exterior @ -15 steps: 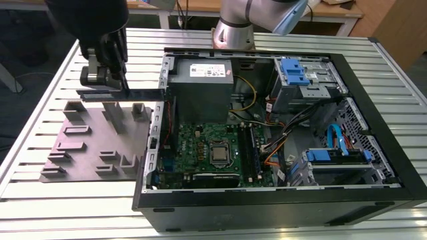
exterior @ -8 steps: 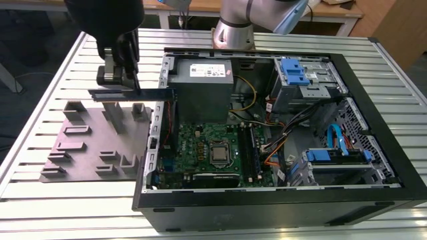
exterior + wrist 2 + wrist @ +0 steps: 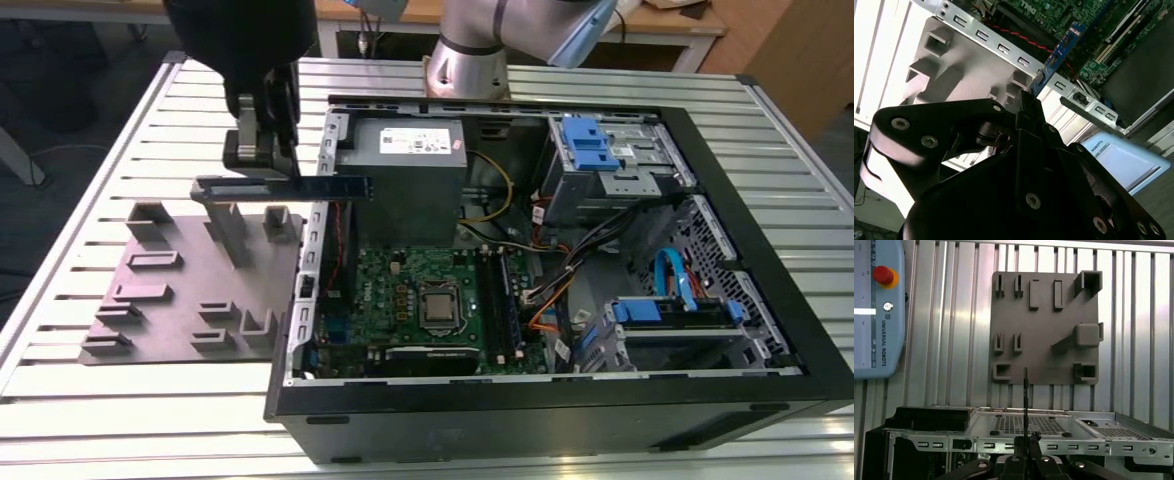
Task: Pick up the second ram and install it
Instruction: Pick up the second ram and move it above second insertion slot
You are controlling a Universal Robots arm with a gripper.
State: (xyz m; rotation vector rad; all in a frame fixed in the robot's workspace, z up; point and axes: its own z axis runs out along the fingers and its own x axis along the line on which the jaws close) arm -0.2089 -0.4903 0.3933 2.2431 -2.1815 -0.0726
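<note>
Gripper is clamping the second ram edge-on at frame centre, w/ grey holder block lying on slatted table beyond PC case rim; teach pendant is resting nearby.

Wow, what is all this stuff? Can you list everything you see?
Long thin dark blue-green memory stick: one, blue-green, held level in the air over the case's wall at the exterior view's left.
Open black computer case: one, black, on the table.
Green motherboard: one, green, inside the case.
Grey metal power supply box: one, grey, inside the case.
Blue plastic drive brackets: two, blue, inside the case.
Grey plastic holder plate with slotted blocks: one, grey, on the table beside the case.
Slatted metal table: one, silver, under everything.
Light blue control pendant with red button: one, on the table.
Silver robot arm: one, behind the case.
Black gripper: one, shut on the memory stick.
</note>
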